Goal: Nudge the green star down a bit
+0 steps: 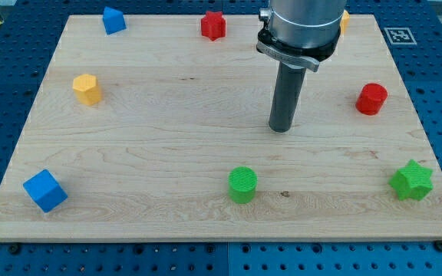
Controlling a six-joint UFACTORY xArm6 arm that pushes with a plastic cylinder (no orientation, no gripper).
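The green star (411,180) lies near the board's bottom right corner. My tip (282,129) rests on the wooden board (167,146) right of centre, well up and to the left of the green star, with bare wood between them. The rod rises from the tip to the arm's grey body at the view's top.
A green cylinder (242,185) sits at bottom centre, below and left of my tip. A red cylinder (372,99) is at the right. A red star (213,25), a blue block (113,20) and a partly hidden yellow block (344,21) line the top. A yellow hexagonal block (87,89) and a blue cube (45,190) are at the left.
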